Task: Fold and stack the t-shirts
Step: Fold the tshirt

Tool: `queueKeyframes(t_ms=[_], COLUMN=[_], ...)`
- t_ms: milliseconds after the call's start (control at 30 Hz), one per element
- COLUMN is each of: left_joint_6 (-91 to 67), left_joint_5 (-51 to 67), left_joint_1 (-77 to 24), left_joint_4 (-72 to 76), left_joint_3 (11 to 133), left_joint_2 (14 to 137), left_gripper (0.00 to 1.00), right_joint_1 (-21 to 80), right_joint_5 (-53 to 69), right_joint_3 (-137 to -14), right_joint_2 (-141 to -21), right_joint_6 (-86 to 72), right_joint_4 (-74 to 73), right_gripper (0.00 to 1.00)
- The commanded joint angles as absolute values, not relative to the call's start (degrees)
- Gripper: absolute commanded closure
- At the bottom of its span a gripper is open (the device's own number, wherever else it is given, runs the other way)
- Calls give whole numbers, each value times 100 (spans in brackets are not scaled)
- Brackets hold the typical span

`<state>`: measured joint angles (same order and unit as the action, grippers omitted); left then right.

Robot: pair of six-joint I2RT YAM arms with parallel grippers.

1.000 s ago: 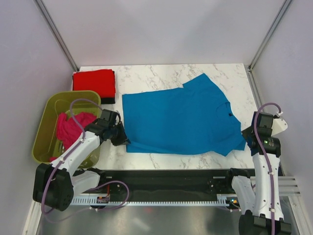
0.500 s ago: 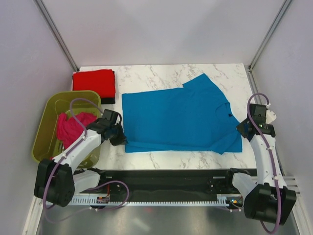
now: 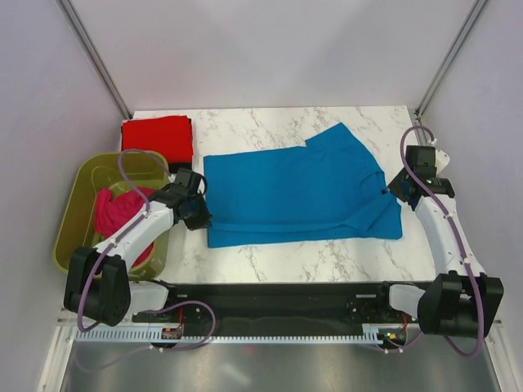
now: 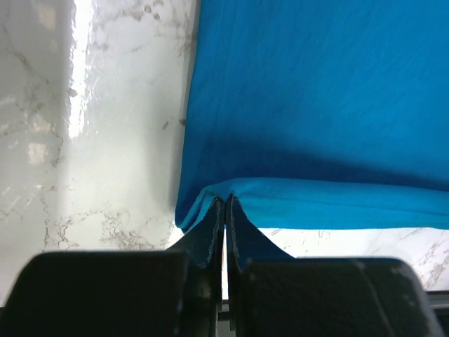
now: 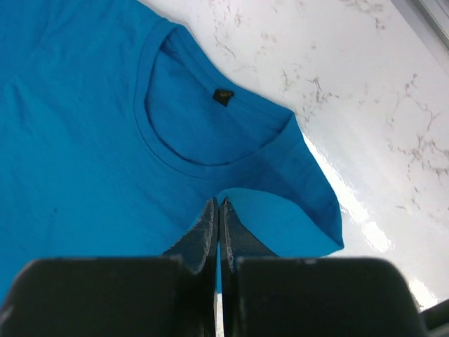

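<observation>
The blue t-shirt lies spread on the marble table, collar to the right. Its near edge is lifted and turned toward the back. My left gripper is shut on the shirt's near left corner; in the left wrist view the cloth pinches between the tips of that gripper. On the right, the other gripper is shut on the near shoulder edge, just below the collar. A folded red t-shirt sits at the back left. The pink t-shirt lies bunched in the tub.
An olive-green tub stands at the table's left edge, close to my left arm. Something dark lies under the red shirt. Grey walls close in both sides and the back. A black rail runs along the near edge.
Both grippers have moved away from the near edge, the right one furthest, carrying the blue shirt's near edge toward the back. The shirt's near strip now folds over.
</observation>
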<state>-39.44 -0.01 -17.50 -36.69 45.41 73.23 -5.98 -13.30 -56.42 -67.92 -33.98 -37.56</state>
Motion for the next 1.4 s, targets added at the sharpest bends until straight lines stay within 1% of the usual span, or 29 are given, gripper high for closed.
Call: queueKeyframes(t_ms=[0, 233, 300, 533, 833, 1167, 1367], left_joint_6=[-3868, -3832, -3823, -3832, -3744, -3709, -3621], left_joint_5=[-465, -756, -835, -1072, -1134, -1318, -1345], left_joint_1=[-1758, -1749, -1758, -1758, -1749, -1749, -1749], left_joint_4=[-3656, -3771, -3788, -3814, -3814, -3902, -3973], left_joint_3=[4938, 5229, 5256, 5414, 5713, 5950, 6170], left_joint_2=[7505, 7963, 8042, 8279, 8674, 9035, 9272], left_gripper=[98, 98, 98, 98, 98, 98, 98], right_joint_1=[-545, -536, -536, -484, -361, -255, -229], right_joint_5=[-1450, -1740, -1740, -1134, -1318, -1512, -1406], right_joint_3=[-6107, -6679, -6750, -6969, -7391, -7646, -7778], right_joint_2=[-7206, -7926, -8006, -8129, -8753, -9070, -9228], right_joint_6=[-2998, -2786, -2716, -2286, -1978, -1767, -1740], right_joint_4=[-3515, -3507, -3498, -3094, -3348, -3384, -3393], right_gripper=[100, 100, 100, 100, 100, 100, 100])
